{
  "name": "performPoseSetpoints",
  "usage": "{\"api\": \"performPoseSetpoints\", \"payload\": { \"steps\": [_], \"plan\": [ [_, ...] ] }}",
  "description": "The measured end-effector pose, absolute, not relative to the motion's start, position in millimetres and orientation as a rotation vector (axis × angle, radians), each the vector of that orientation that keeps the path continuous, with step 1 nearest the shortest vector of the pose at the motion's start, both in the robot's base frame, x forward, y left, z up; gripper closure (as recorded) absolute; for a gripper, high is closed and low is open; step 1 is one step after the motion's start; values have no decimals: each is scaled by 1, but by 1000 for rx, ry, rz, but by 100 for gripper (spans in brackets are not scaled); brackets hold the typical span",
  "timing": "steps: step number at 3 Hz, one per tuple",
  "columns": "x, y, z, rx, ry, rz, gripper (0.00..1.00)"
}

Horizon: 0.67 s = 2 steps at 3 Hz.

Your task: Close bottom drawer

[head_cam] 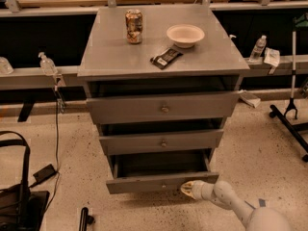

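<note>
The bottom drawer (144, 183) is the lowest of three grey drawers in the cabinet (110, 57). It stands pulled out, its dark box open to view, with a small round knob at the centre of its slim front. My gripper (186, 188) is low at the right part of that front panel, its pale tip touching or almost touching the panel, right of the knob. My arm reaches in from the lower right.
The middle drawer (161, 142) and top drawer (162, 108) stick out slightly. On the cabinet top are a can (134, 26), a bowl (185, 35) and a dark snack bar (166, 57). A black bag (17, 196) lies on the floor at left, a stand base (288, 121) at right.
</note>
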<state>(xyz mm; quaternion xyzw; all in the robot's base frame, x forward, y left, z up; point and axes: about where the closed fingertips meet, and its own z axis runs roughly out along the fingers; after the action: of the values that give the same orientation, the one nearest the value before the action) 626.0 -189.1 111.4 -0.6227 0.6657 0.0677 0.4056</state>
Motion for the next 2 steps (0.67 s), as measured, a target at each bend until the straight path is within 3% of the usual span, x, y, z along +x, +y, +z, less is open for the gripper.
{"api": "performPoseSetpoints", "payload": {
  "steps": [2],
  "plan": [
    [598, -171, 104, -1615, 1639, 295, 100]
  ]
}}
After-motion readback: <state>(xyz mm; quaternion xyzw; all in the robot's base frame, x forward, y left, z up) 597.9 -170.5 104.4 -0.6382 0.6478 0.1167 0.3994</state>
